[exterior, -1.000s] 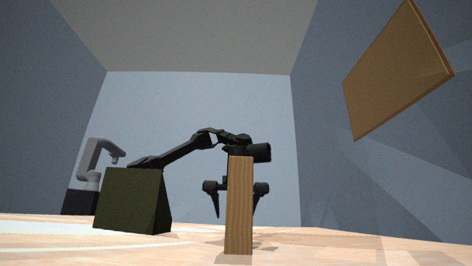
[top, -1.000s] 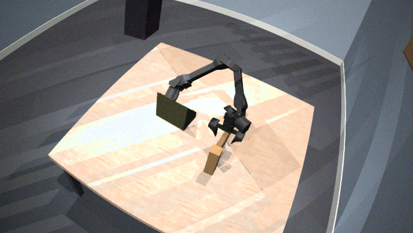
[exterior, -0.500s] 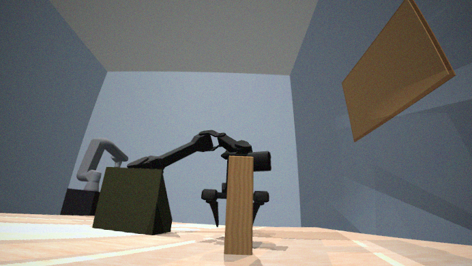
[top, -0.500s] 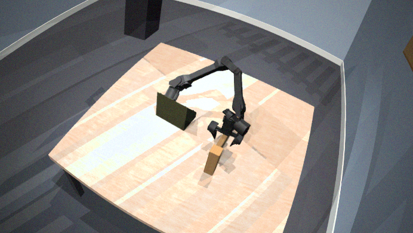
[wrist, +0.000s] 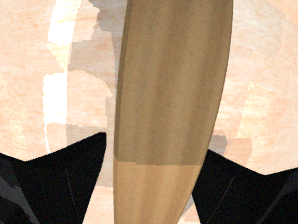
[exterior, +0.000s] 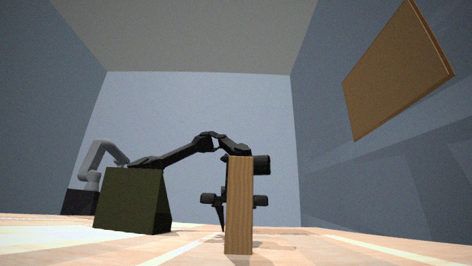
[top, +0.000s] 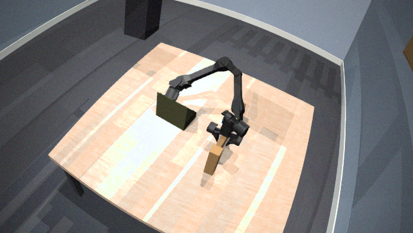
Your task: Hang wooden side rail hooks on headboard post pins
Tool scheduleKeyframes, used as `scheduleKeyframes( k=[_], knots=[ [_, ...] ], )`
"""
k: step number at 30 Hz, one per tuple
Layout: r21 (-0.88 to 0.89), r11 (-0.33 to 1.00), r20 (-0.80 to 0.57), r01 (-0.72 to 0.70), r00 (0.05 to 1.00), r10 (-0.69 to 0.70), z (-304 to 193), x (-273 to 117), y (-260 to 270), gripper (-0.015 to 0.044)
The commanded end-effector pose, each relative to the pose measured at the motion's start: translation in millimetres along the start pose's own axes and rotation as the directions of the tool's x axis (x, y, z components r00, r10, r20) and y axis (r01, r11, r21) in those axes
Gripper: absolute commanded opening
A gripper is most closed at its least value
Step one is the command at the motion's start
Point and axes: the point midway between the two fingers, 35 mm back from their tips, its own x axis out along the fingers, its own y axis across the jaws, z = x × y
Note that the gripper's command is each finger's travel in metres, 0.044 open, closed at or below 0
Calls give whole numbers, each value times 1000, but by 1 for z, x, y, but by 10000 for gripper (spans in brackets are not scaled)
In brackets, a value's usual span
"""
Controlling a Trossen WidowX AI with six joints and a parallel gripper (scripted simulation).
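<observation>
The wooden headboard post point(top: 211, 162) point(exterior: 239, 208) stands upright on the table; its slot and pins face away and are hidden. The wooden side rail point(top: 220, 143) point(wrist: 170, 90) runs behind the post and under my gripper. In the wrist view it passes lengthwise between the fingers. The steel hooks are out of view. My gripper point(top: 223, 142) point(wrist: 145, 143) points down with its fingers partly open on either side of the rail. A narrow gap shows at the left finger; the right fingertip is beside the rail's edge, and contact there cannot be told.
A dark green wedge-shaped block point(top: 171, 112) point(exterior: 127, 201) stands on the table point(top: 119, 185) left of the post, in front of the arm's base. A grey robot arm point(exterior: 92, 164) stands in the background. A brown panel point(exterior: 395, 71) shows high on the right.
</observation>
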Motion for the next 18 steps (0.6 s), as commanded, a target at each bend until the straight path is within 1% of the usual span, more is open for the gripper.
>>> scheduleKeyframes(
  k=[1, 2, 8, 11, 18],
  knots=[
    [5, 1000, 3, 2, 1000, -2, 0, 0, 0, 151],
    [5, 1000, 3, 2, 1000, -2, 0, 0, 0, 125],
    [5, 1000, 3, 2, 1000, -2, 0, 0, 0, 85],
    [5, 1000, 3, 2, 1000, -2, 0, 0, 0, 6],
    [5, 1000, 3, 2, 1000, -2, 0, 0, 0, 0]
  ],
)
